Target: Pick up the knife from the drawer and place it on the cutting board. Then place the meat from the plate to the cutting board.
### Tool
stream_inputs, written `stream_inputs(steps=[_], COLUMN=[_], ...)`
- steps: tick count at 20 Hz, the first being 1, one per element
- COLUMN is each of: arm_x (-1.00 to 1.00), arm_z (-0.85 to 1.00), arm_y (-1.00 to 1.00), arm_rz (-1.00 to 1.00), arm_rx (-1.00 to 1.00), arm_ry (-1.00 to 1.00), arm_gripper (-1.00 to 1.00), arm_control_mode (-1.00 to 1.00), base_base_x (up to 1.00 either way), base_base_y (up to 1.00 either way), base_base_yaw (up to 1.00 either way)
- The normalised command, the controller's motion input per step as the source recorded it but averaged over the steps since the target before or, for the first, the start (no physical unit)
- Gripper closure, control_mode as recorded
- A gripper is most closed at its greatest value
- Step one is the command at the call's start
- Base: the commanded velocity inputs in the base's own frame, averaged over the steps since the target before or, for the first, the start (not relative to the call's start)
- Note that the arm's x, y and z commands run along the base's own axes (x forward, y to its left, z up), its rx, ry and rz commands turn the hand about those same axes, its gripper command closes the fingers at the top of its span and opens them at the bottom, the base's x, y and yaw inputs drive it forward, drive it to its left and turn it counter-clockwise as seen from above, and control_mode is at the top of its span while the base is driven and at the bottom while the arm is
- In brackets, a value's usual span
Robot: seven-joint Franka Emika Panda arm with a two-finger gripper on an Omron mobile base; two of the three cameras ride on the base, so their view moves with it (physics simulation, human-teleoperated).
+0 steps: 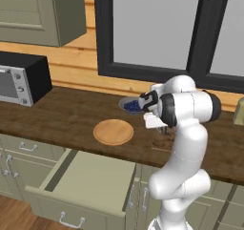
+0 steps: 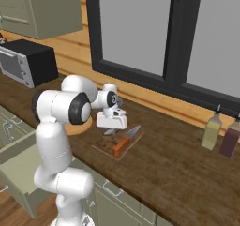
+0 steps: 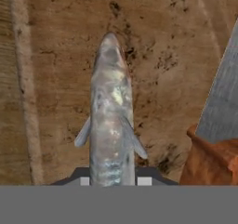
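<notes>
1. The meat, a slim silvery fish, runs straight out from between the jaws in the hand view. Its mid-body sits between the two finger tips and its nose points away from the hand, and its long axis lies across the gripper's line of sight. The fish fills the gap between the tips, so I judge the jaws closed on it.

2. Under and beyond the fish is the cutting board, dark and grainy. The fish appears to hang low over it or just touch it; the pictures do not settle which.

3. Beside the jaws, on the right of the hand view, lies the knife, its orange handle nearest the tips and its grey blade running away from the hand, roughly parallel to the fish. In the right base view the knife rests on the cutting board with the gripper just above the board's near part.

4. So the knife step looks done, and the step in hand is setting the meat down. Next comes a short lowering if needed, opening the jaws, and a straight lift clear of the knife handle.

5. Farther out, behind the hand, the plate sits bare on the counter, and the drawer below it stands open.
</notes>
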Motion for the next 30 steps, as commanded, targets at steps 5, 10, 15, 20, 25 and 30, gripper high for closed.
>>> stream_inputs(steps=[5, 10, 15, 20, 25, 30], arm_x=[-0.01, 0.02, 0.00, -0.19, -0.70, -1.00], arm_z=[0.00, 0.04, 0.19, 0.55, 1.00, 1.00], arm_y=[-0.32, -0.04, 0.00, 0.00, 0.00, 0.00], arm_rz=[-0.02, -0.02, 0.00, 0.00, 0.01, 0.00], arm_rx=[0.00, 0.00, 0.00, 0.02, 0.18, 0.21], arm_ry=[-0.06, -0.08, -0.04, -0.10, -0.15, -0.28], arm_gripper=[1.00, -1.00, -1.00, -1.00, -1.00, -1.00], arm_control_mode=[-1.00, -1.00, -1.00, -1.00, -1.00, -1.00], base_base_x=[0.00, 0.00, 0.00, 0.00, 0.00, 0.00], base_base_y=[0.00, 0.00, 0.00, 0.00, 0.00, 0.00], base_base_yaw=[0.00, 0.00, 0.00, 0.00, 0.00, 0.00])
